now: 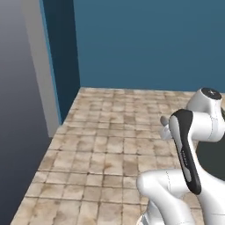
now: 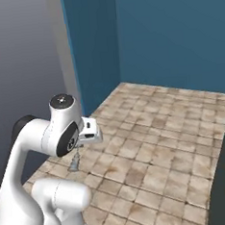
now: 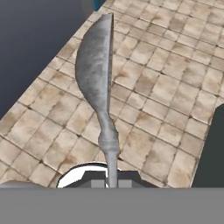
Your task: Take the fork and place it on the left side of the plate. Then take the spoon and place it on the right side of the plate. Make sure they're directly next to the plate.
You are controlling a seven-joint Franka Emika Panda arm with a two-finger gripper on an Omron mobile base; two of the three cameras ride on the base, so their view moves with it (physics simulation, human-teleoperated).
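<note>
Left base view: the white arm rises at the lower right over a tiled floor (image 1: 105,145) with blue walls (image 1: 149,44) behind. No plate is to be seen here.

Right base view: the arm bends at the lower left, and its pincer (image 2: 76,158) hangs below the wrist, closed on a slim grey utensil (image 2: 74,163) that points down toward the tiles.

Hand view: the utensil (image 3: 97,74) stands up from between the closed jaws, its handle clamped low and its broad end seen edge-on, so I cannot tell fork from spoon.

Judging by this, one utensil is picked up and in transit. Setting it beside the plate is left; whether the other piece is already placed cannot be told.
</note>
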